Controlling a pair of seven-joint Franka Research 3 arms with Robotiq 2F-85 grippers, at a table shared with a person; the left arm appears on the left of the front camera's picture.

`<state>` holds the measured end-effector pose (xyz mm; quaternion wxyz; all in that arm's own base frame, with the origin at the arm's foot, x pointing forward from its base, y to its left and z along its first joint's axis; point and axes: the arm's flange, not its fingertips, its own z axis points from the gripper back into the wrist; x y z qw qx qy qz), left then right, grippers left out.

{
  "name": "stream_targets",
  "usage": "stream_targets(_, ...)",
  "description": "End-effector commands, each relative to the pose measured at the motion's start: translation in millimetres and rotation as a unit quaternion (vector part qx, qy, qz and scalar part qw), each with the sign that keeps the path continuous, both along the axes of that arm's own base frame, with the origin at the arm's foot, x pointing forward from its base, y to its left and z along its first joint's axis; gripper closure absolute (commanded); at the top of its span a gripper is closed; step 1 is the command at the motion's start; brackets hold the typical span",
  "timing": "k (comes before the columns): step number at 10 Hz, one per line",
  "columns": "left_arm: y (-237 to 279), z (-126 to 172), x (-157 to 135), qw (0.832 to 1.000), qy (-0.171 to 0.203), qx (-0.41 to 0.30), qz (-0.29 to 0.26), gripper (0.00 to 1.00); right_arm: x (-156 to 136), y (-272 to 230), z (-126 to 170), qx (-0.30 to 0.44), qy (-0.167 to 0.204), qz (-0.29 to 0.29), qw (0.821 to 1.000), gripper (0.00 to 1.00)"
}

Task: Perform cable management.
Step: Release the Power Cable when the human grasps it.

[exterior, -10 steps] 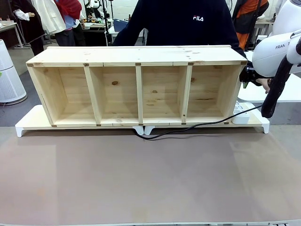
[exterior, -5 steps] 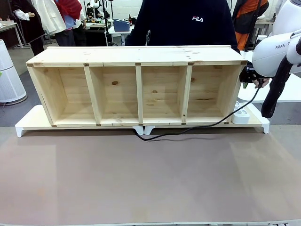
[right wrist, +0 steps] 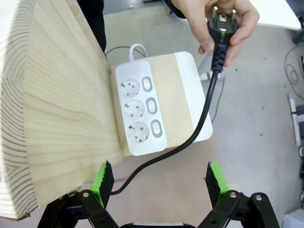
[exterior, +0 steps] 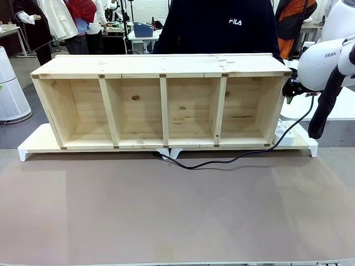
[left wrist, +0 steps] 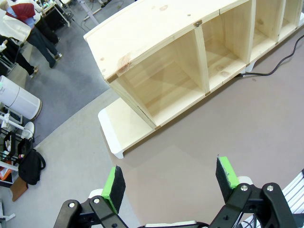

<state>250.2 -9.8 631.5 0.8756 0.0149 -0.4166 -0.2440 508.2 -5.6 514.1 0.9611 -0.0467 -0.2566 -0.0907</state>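
Brown table [exterior: 177, 216], one cable [exterior: 222, 161], three sockets [right wrist: 134, 110]

A matte grey-brown tabletop [exterior: 166, 216] spreads across the foreground, and on its far part a long pale pine shelf unit with four open compartments [exterior: 161, 105] lies on low white-footed wooden risers [exterior: 33, 145]. Beyond it the room has a grey floor [left wrist: 61, 95], a white cylindrical appliance [exterior: 10, 88] standing at the left, and cluttered workbenches [exterior: 119, 30] farther back under even indoor light. At the right a second white table surface [exterior: 341, 108] stands just past the shelf's end, and from the left wrist view a black bag [left wrist: 29, 166] lies on the floor near the white appliance.
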Motion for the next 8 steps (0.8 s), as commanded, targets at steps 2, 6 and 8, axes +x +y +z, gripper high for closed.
stream_targets(2, -0.7, 0.0, 2.0, 1.000, -0.003, -0.007, 0.005, 0.00, 0.0, 0.2, -0.1, 0.000, 0.000, 0.000, 1.000, 0.00)
stream_targets(6, -0.7, 0.0, 2.0, 1.000, -0.003, -0.007, 0.005, 0.00, 0.0, 0.2, -0.1, 0.000, 0.000, 0.000, 1.000, 0.00)
stream_targets(8, -0.7, 0.0, 2.0, 1.000, -0.003, -0.007, 0.005, 0.00, 0.0, 0.2, -0.1, 0.000, 0.000, 0.000, 1.000, 0.00)
